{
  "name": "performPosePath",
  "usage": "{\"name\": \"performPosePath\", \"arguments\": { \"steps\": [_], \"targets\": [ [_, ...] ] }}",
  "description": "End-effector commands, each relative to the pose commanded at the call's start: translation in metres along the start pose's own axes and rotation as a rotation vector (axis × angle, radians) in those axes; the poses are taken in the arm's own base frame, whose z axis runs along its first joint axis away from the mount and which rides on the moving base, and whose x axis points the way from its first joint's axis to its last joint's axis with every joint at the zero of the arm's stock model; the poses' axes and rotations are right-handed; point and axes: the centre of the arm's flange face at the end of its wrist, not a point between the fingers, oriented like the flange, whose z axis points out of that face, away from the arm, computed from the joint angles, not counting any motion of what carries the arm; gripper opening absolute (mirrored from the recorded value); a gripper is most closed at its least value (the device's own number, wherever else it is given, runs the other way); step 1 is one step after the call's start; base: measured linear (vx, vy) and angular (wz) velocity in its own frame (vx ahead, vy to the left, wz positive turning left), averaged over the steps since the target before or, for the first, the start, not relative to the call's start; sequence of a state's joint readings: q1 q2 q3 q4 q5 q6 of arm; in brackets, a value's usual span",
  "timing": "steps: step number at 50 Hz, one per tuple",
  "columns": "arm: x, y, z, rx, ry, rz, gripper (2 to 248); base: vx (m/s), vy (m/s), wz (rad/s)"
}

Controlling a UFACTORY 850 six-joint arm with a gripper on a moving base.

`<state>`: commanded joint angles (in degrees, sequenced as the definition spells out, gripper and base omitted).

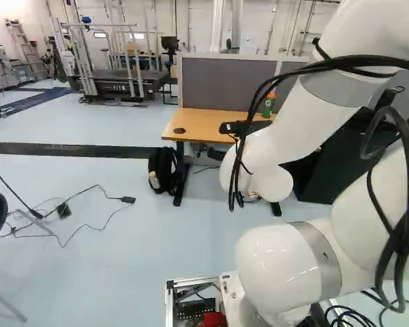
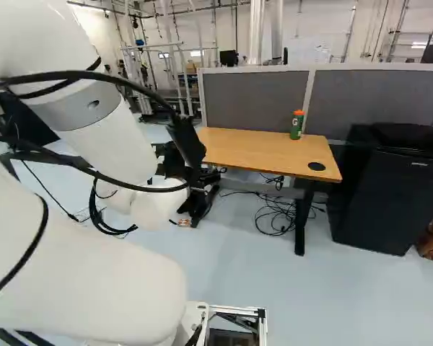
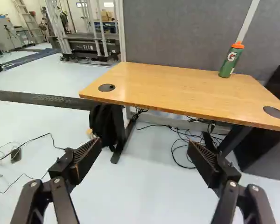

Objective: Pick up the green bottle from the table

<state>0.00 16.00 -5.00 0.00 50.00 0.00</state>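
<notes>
**Gripper wide open, btl standing at table's far edge**

OK, nearest first: my white arm fills the RH side of the L base view & the LH side of the R base view, black cables looping off it. On the wrist cam, my gripper has its fingers spread wide, well apart, nothing btwn them, no hold on anything. Ahead of it, past the fingers, there's the wooden table, two dark round discs set in its top. Down on the pale floor, a black backpack sits by one table leg, & a tangle of cables lies under the tabletop. Black cabinet stands just beside the table's other end. And there's my target: green btl, orange cap, upright on the tabletop, back edge, nearer the cabinet end, well apart from my fingers. Right behind it, the grey partition. Way back, L base view: a metal frame w/ a dark platform, plus a ladder far L.
</notes>
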Motion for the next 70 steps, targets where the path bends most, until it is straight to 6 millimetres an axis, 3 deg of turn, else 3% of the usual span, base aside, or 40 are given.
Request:
{"name": "performPosePath", "arguments": {
  "steps": [70],
  "targets": [
    [0.0, 0.0, 0.0, 0.0, 0.0, 0.0, 247, 0.127, -0.05, -0.259]
  ]
}}
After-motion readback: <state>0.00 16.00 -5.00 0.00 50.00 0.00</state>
